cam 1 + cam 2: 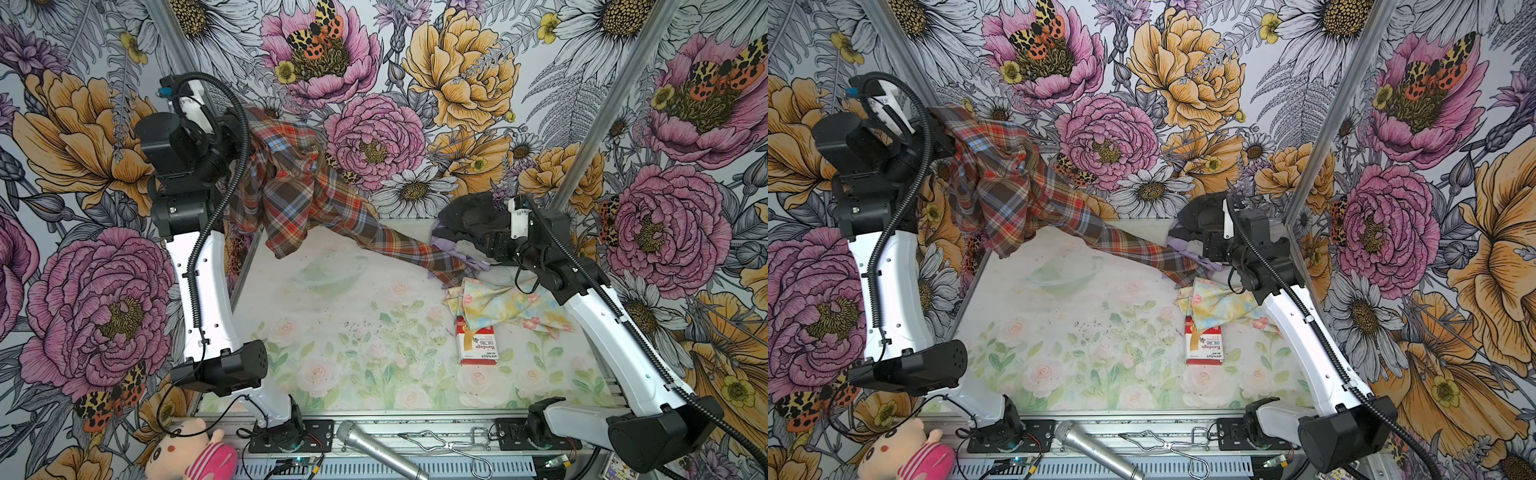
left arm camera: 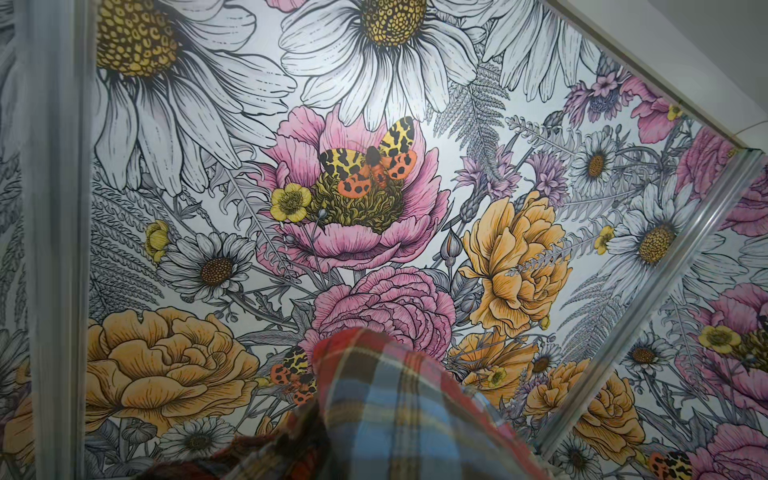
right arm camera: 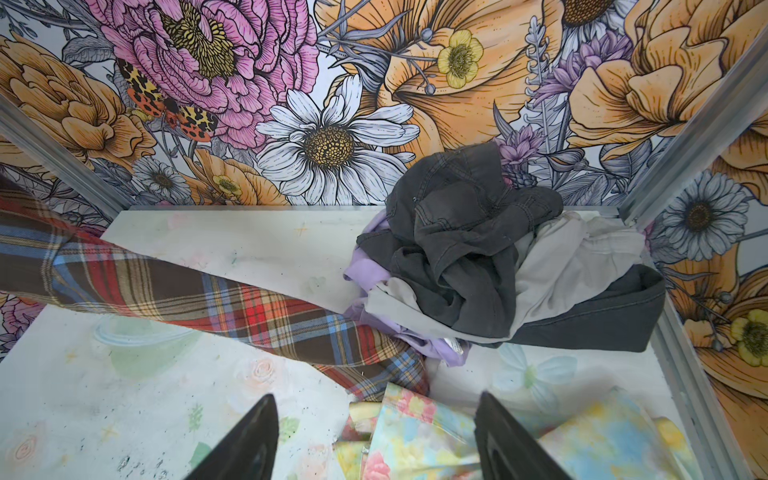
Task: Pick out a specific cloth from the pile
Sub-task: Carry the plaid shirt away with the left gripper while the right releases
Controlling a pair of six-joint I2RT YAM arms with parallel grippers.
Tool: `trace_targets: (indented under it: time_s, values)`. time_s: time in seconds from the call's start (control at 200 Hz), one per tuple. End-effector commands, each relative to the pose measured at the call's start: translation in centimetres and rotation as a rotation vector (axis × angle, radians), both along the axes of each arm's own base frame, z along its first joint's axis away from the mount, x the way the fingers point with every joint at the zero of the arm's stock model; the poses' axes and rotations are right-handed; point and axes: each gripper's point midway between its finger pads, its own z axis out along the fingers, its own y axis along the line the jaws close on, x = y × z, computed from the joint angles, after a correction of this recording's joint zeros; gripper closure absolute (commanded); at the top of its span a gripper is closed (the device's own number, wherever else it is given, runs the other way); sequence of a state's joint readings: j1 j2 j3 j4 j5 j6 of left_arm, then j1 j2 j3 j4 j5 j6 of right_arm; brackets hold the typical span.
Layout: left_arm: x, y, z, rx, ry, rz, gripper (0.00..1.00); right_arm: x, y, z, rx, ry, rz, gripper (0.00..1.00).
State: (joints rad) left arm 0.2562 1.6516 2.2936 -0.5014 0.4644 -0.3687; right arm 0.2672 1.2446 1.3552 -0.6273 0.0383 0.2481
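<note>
Holding the cloth (image 1: 291, 183) up high at the back left, with the left pincer (image 1: 245, 126) squeezed shut on its top part and its fingers buried under the checks. Lifting that high to drag the long plaid free of the pile (image 1: 469, 216), not just slide it along the surface (image 1: 353, 332). Hanging in big folds below the pincer, then stretching down in one long strip across the surface toward the right. Ending with the far tip lying low, touching the lavender cloth (image 3: 365, 270) at the foot of the pile and just beside the pale yellow floral cloth (image 3: 415, 432). Probably needing a bit more pulling, up or to the left, to get that last tip away.

Hovering well above the table near the pile with the right pincer (image 3: 374, 440), spread wide open and gripping nothing, right over the floral cloth. Likely waiting there to keep out of the way, or getting ready to press the other cloths down to stop them from tagging along. Leaving the pile heaped in the back right corner, dark grey on top, light grey and lavender under it. Watching out for the lavender cloth getting snagged and dragged by the plaid tip.
</note>
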Motion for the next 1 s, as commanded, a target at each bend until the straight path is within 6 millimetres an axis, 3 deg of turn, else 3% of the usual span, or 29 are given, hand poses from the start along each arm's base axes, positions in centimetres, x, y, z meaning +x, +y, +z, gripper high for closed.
trace_targets:
  time_s: [0.0,0.195,0.395,0.62,0.815,0.99]
  values:
    - [-2.5,1.4,2.6,-0.015,-0.08,0.075,1.0,0.3,0.2,0.1,-0.028,-0.007,-0.002,0.23]
    - [-3.0,3.8,2.4,-0.008,-0.054,0.165,1.0,0.4,0.7,-0.1,-0.041,-0.006,0.005,0.16]
    - [-3.5,5.8,1.7,-0.004,-0.034,0.229,1.0,0.8,2.4,-0.7,-0.05,0.011,0.045,0.11]
    - [-3.4,6.5,1.5,0.001,-0.025,0.249,1.0,1.1,4.0,-1.1,-0.064,0.019,0.066,0.09]
    - [-1.8,5.0,0.6,0.007,-0.005,0.206,1.0,1.0,4.1,-1.3,-0.074,0.022,0.064,0.08]
    - [1.5,0.5,-2.6,0.045,0.065,0.131,1.0,0.8,3.9,-2.0,-0.085,0.035,0.056,0.08]
